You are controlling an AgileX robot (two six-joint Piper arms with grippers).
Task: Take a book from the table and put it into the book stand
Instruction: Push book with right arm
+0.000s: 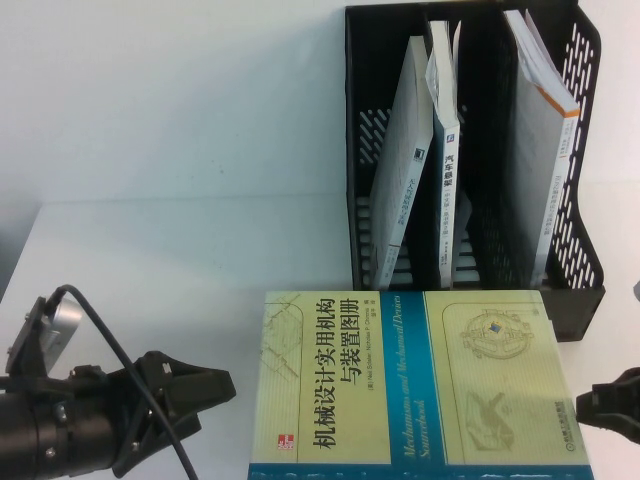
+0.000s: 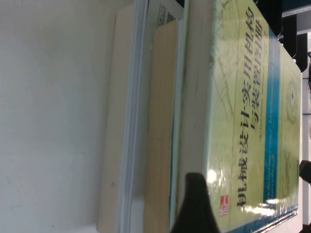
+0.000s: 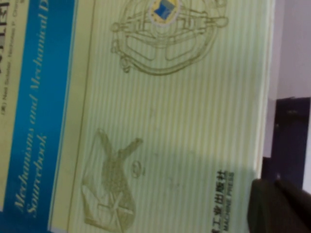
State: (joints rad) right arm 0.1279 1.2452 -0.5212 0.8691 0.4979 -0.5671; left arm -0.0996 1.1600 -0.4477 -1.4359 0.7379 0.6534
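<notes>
The book (image 1: 410,375) lies at lower centre, touching the book stand (image 1: 575,210), which holds white-spined books (image 1: 445,150). Left gripper (image 1: 200,395), fingers apart, lower left; right gripper (image 1: 612,405), fingers closed, lower right. The table (image 1: 150,260) is bare leftward.

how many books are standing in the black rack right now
3 in the book stand: grey book in the left slot, white-spined book in the middle, orange-striped book in the right; others may be hidden.

Yellow-green, teal-banded book (image 1: 405,380); black perforated book stand (image 1: 580,200); white table (image 1: 150,260).

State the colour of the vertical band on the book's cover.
Teal-blue, on the book; clearest in the right wrist view.
</notes>
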